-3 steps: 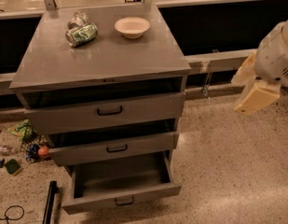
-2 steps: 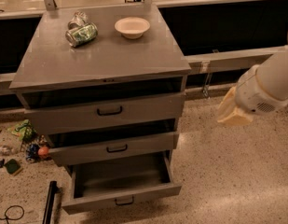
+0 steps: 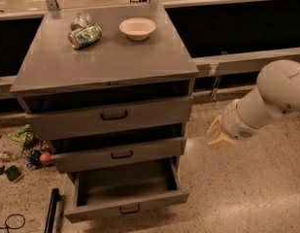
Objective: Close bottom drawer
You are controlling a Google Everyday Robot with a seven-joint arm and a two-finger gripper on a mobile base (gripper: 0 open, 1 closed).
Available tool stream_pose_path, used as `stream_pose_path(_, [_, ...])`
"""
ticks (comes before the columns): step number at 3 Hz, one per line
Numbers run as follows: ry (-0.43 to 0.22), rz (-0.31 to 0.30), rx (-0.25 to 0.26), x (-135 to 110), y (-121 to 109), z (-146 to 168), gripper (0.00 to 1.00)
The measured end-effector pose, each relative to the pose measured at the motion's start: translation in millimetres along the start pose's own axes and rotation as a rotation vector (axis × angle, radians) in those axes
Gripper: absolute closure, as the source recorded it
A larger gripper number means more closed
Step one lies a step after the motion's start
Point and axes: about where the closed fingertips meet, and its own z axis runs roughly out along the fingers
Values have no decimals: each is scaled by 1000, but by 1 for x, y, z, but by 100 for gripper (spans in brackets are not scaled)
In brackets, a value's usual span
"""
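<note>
Drawers of the grey cabinet [image 3: 108, 81] all stand out from its body. The bottom drawer [image 3: 126, 206] is pulled out the farthest, its box open to view, with a narrow front panel and a small black handle near the floor [image 3: 237, 193]. Above it, the middle drawer [image 3: 118, 154] and the top drawer [image 3: 113, 116] are each slightly ajar. On the tabletop [image 3: 115, 57] a crushed green can [image 3: 84, 34] lies on its side, its label too blurred to read, with a pale bowl [image 3: 138, 28] just beside it to the right. The end effector [image 3: 217, 132] hangs in the air to the right of the cabinet, level with the middle drawer and apart from it, on the white arm [image 3: 266, 101]. I cannot tell whether it is spread or pressed together. Small litter [image 3: 28, 149] lies on the floor left of the cabinet.
</note>
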Motion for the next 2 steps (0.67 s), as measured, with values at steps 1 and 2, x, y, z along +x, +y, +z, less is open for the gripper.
stream_pose_path(1, [3,-2,4,-3,1,-6,100])
stream_pose_path(2, [-87,22,-14,-12,8,30,100])
